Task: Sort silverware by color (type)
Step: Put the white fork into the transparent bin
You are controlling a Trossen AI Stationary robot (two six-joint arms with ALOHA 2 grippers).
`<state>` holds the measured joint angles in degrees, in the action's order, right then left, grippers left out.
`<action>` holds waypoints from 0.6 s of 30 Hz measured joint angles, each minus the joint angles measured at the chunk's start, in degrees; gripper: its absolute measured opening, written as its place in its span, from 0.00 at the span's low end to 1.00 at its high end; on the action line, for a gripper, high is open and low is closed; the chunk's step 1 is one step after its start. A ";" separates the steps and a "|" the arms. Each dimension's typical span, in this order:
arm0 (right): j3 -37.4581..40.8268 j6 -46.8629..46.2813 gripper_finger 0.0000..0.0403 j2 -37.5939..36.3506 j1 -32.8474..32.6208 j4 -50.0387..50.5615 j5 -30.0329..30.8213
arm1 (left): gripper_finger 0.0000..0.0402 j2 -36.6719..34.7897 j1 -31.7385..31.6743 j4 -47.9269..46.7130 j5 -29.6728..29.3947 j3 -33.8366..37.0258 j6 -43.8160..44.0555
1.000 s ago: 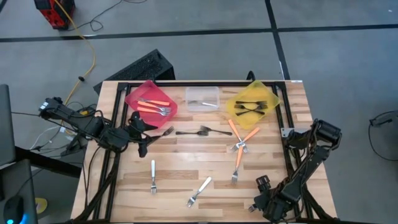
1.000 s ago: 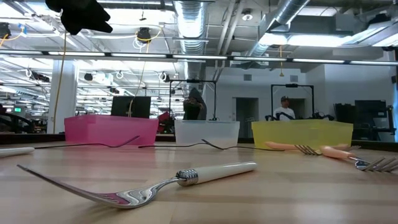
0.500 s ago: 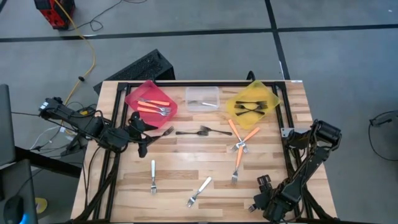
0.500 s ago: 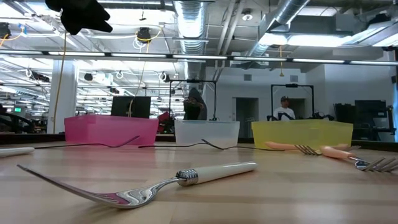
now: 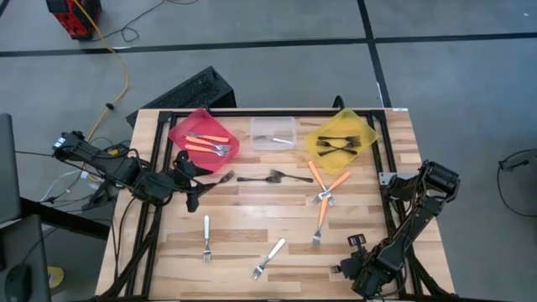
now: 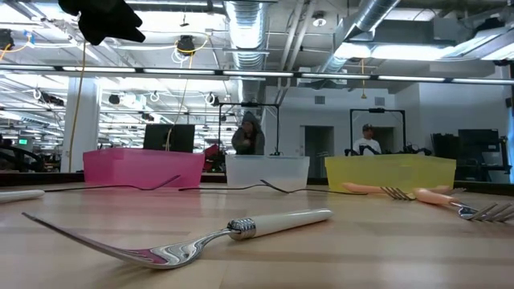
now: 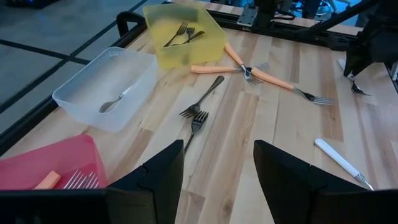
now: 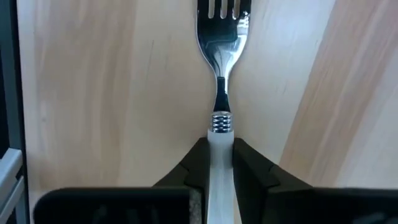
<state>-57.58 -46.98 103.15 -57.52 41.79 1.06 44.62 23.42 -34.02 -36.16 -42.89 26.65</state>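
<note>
My right gripper [image 5: 352, 256] points down at the table's near right corner, shut on a white-handled fork [image 8: 221, 74] that lies on the wood. The gripper hides this fork in the high view. My left gripper [image 5: 191, 180] hangs open above the table's left side, near the red bin [image 5: 204, 134]. In its wrist view the left gripper [image 7: 217, 162] has nothing between its fingers. Loose on the table are three dark forks [image 5: 268, 177], three orange-handled forks [image 5: 323, 189] and two white-handled forks [image 5: 206, 236] [image 5: 270, 257]. My right gripper pinches the fork's white handle [image 8: 219, 152] between its two fingers, just behind the ribbed silver collar. The fingers [image 8: 198, 165] come from above, one on each long side of the handle. The fork lies flat on the table, tines pointing away from the fingers.
Along the far edge stand the red bin with orange-handled forks, a clear bin [image 5: 273, 132] with one silver fork and a yellow bin [image 5: 341, 134] with dark forks. A black frame rail [image 5: 390, 193] runs along the table's right side. A person stands in the room behind.
My right gripper has rolled a little about its downward line while staying over the same spot at the near right corner. The forks on the table lie where they did.
</note>
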 joint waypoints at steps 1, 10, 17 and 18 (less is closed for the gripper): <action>0.00 -0.04 0.17 0.00 0.17 -0.01 -0.04 | 0.45 0.00 0.02 0.00 0.00 0.00 -0.02; -2.67 2.40 0.17 0.30 1.65 3.50 -0.23 | 0.45 0.00 0.00 0.01 -0.27 0.00 -0.04; -6.54 7.83 0.17 -0.01 3.78 11.33 0.74 | 0.45 0.00 0.00 0.04 -0.70 0.00 -0.90; -6.68 8.28 0.17 -0.33 4.21 11.43 0.79 | 0.45 0.00 0.02 0.04 -0.70 0.00 -0.84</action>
<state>-64.26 -38.70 102.82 -53.31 53.22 1.85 44.62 23.44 -33.98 -36.86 -42.89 25.82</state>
